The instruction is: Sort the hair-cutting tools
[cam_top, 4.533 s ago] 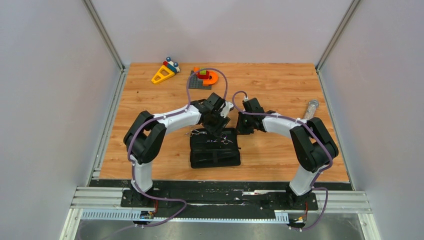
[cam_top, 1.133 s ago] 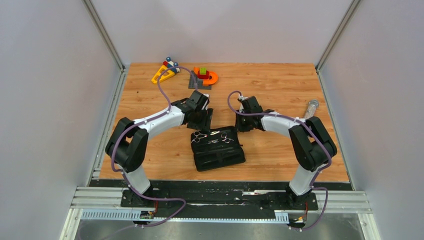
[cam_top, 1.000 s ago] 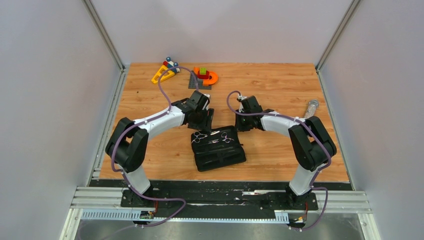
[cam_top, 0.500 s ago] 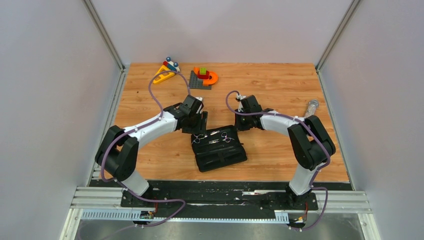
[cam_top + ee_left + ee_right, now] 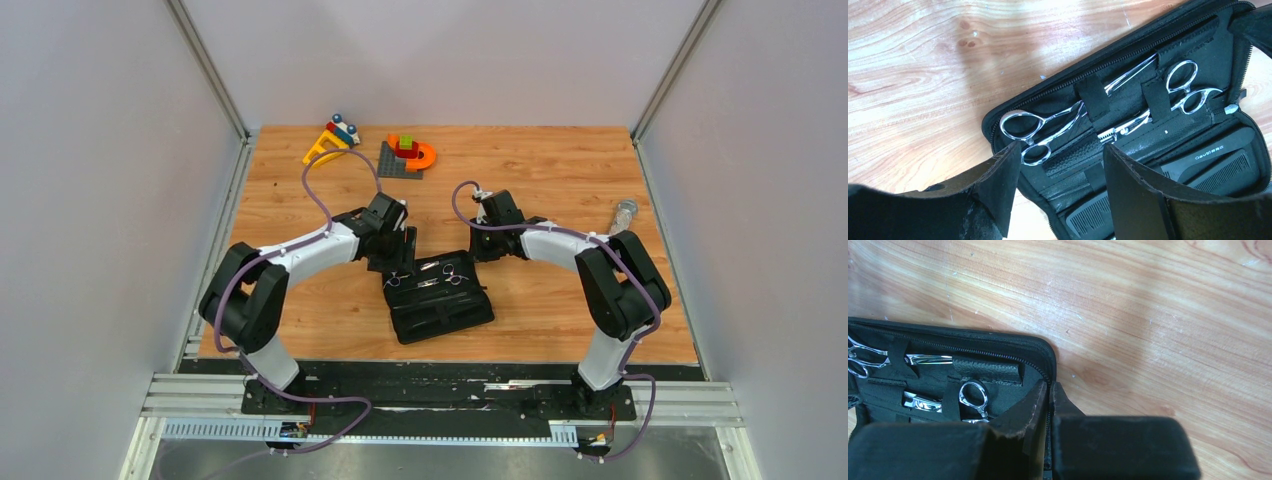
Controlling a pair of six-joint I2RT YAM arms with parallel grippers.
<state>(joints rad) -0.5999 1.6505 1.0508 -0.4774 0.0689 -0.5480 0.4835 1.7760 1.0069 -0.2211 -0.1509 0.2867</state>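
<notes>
We see the left gripper [image 5: 1062,157] spread wide and empty above the left end of the open case [image 5: 440,315] on the table [image 5: 600,170]. In the case's far half, 2 pairs sit under straps: left scissors [image 5: 1048,127] and right scissors [image 5: 1179,95]. The comb [image 5: 1220,167] lies in the near half. The right gripper [image 5: 1049,390] is pinched narrow on the case's right rim.

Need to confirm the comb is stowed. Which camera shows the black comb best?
Left wrist: the comb lies in the open case, teeth clearly visible. Top external shows only a dark case there, comb indistinguishable; in right wrist, the right gripper blocks that part.
</notes>
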